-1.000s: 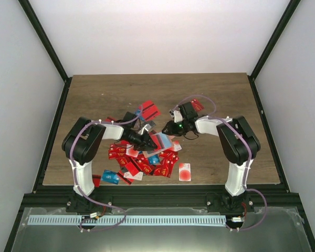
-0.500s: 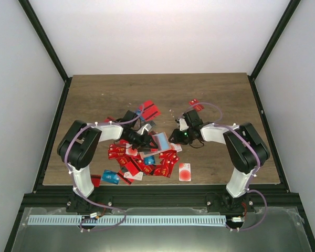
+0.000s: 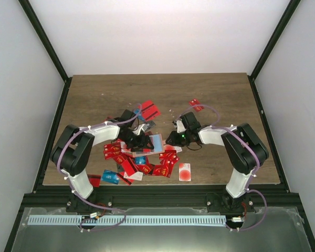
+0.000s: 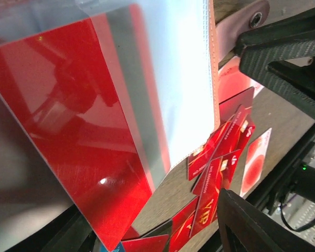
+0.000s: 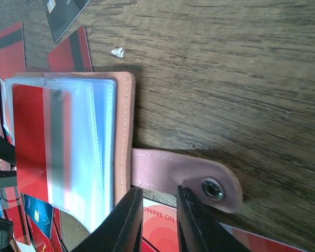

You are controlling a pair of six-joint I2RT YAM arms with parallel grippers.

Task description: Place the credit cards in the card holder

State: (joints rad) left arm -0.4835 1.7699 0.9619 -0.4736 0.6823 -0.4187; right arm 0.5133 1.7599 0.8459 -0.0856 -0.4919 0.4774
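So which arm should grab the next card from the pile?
Left. The left fingers hang open beside the loose cards; the right fingers sit at the holder's strap, likely steadying it.

Bright even light; left wrist view sharp, glare on red card (image 4: 94, 157).

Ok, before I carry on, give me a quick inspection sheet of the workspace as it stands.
Surface: wooden table, no spill seen.
Job's things: credit cards heaped loose near the arms, a few strays farther back; card holder lies open with a red card in a clear sleeve.
Clutter: small white scrap on the wood.
Grippers: left end effector open beside the sleeves; right end effector nearly closed at the holder's snap strap, grip unclear.
Cables: purple cables run along both arms, none lying on the cards.
Surroundings: white walls, black frame; nothing else seen.
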